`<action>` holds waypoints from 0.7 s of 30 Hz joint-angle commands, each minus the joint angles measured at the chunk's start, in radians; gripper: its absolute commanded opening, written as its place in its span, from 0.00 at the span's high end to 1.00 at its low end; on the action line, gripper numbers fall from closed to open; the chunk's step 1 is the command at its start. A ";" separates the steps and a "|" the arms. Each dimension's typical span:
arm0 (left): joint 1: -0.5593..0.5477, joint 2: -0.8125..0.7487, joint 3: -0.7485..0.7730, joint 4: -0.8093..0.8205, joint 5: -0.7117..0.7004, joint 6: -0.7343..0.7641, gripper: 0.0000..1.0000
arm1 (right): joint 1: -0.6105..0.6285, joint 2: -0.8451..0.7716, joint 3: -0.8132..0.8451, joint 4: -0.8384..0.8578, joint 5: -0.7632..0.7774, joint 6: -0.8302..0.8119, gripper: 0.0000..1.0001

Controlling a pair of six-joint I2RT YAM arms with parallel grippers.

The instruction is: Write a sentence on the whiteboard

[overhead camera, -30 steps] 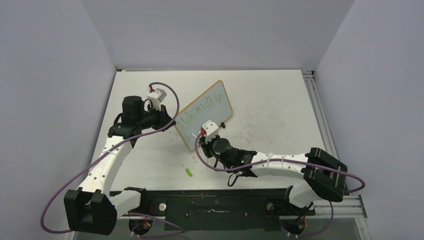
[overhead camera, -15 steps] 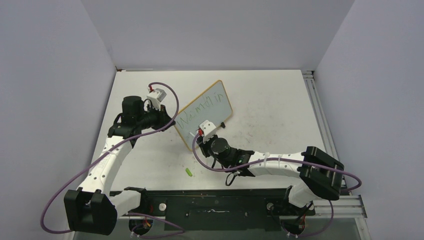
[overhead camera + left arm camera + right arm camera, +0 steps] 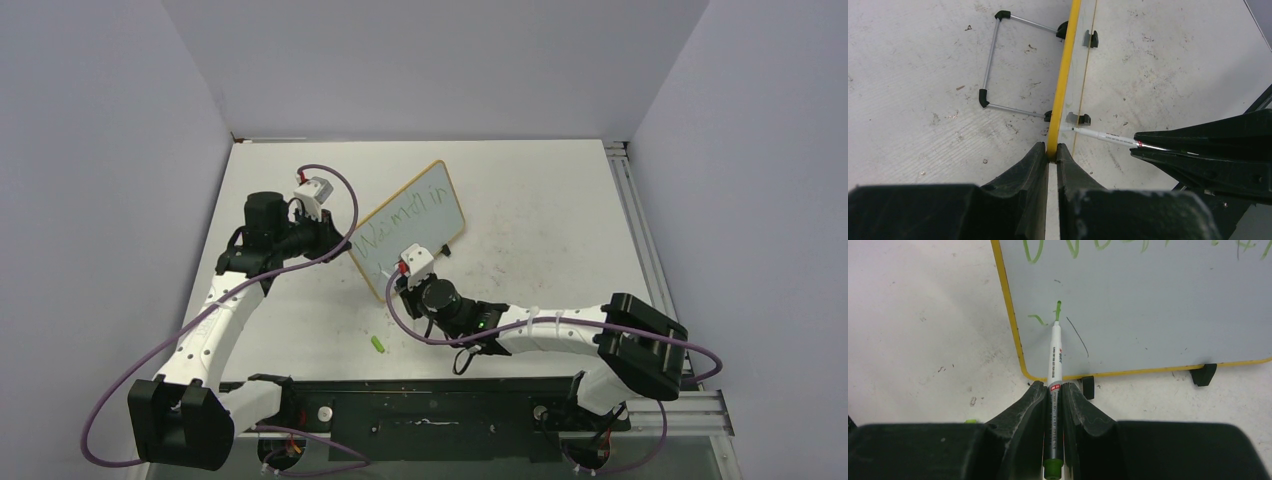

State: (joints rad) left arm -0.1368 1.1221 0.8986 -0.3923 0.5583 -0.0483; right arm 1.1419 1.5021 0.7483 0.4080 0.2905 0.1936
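Observation:
The whiteboard (image 3: 415,228), framed in yellow, stands tilted on the table with the sentence (image 3: 405,220) in green on its upper line. My left gripper (image 3: 338,240) is shut on the board's left edge (image 3: 1063,90). My right gripper (image 3: 1054,390) is shut on a white marker (image 3: 1055,357). The marker's green tip touches the board's lower left corner area, next to a short green stroke (image 3: 1037,318). In the right wrist view the first line of the sentence (image 3: 1073,247) runs along the top. The left wrist view shows the marker (image 3: 1098,135) meeting the board face.
A green marker cap (image 3: 378,344) lies on the table in front of the board. Behind the board is its wire stand (image 3: 990,65), and black feet (image 3: 1204,374) sit under its lower edge. Walls close in the table on three sides.
My right gripper with the marker has shifted slightly left and lower along the board. The left gripper and the board have not moved.

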 commanded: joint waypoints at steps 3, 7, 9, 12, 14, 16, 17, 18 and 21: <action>0.001 -0.008 0.019 -0.014 -0.008 0.011 1.00 | 0.021 0.007 -0.032 0.000 -0.006 0.039 0.95; -0.001 -0.008 0.018 -0.012 -0.009 0.011 1.00 | 0.024 0.017 -0.042 -0.001 -0.029 0.048 0.95; 0.000 -0.007 0.019 -0.012 -0.008 0.011 1.00 | 0.028 0.024 -0.046 -0.002 -0.032 0.051 0.95; 0.000 -0.007 0.017 -0.013 -0.010 0.011 1.00 | 0.030 0.030 -0.051 0.000 -0.037 0.056 0.95; 0.000 -0.006 0.018 -0.012 -0.011 0.011 1.00 | 0.031 0.032 -0.053 0.002 -0.040 0.057 0.95; 0.000 -0.006 0.019 -0.011 -0.010 0.011 1.00 | 0.031 0.035 -0.053 0.004 -0.042 0.058 0.95; 0.000 -0.007 0.019 -0.012 -0.011 0.011 1.00 | 0.031 0.037 -0.052 0.003 -0.043 0.058 0.95; 0.001 -0.006 0.018 -0.013 -0.010 0.011 1.00 | 0.031 0.039 -0.051 0.003 -0.043 0.058 0.95; 0.000 -0.006 0.018 -0.013 -0.010 0.011 1.00 | 0.031 0.040 -0.046 0.001 -0.035 0.056 0.95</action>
State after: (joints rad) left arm -0.1368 1.1221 0.8986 -0.3923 0.5591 -0.0486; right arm 1.1667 1.5352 0.6952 0.3801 0.2577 0.2386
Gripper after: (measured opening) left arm 0.079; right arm 0.154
